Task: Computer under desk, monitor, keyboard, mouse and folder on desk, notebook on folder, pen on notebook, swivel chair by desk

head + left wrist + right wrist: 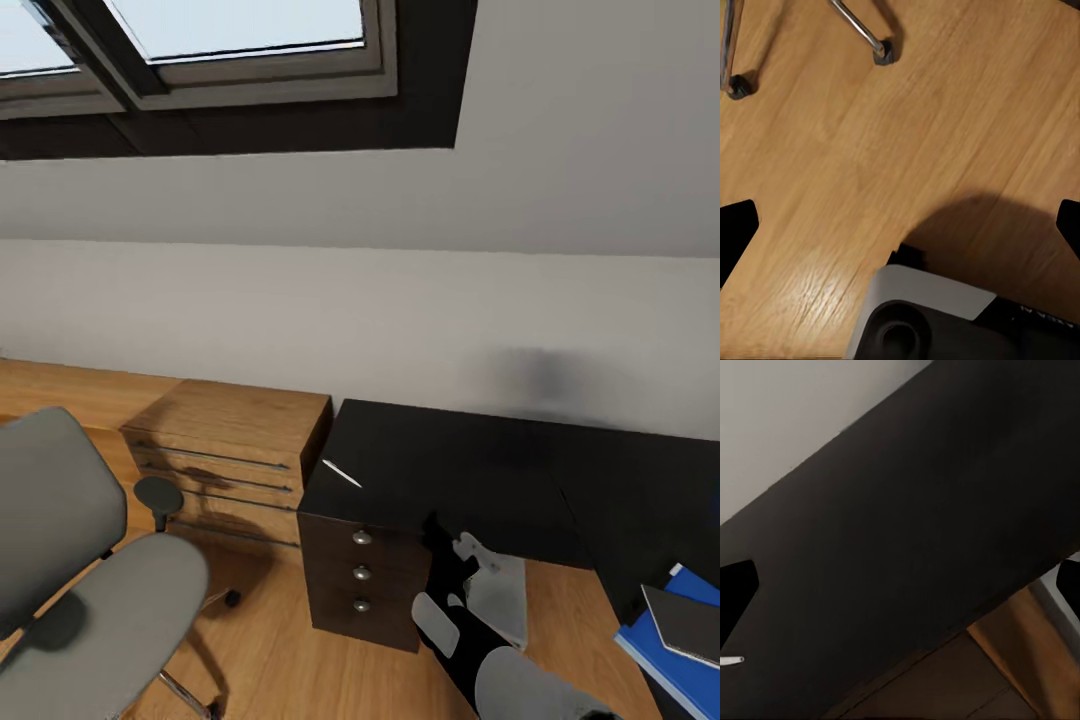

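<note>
Well, thin white pen [341, 473] lies on black desk [460, 470]; right gripper [900, 585] spread, empty.

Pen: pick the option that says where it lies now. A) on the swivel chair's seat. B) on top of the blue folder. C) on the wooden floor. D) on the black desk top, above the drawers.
D: the pen shows as a thin white stick on the desk, on the black top near its corner, above the drawers with round silver knobs.
</note>
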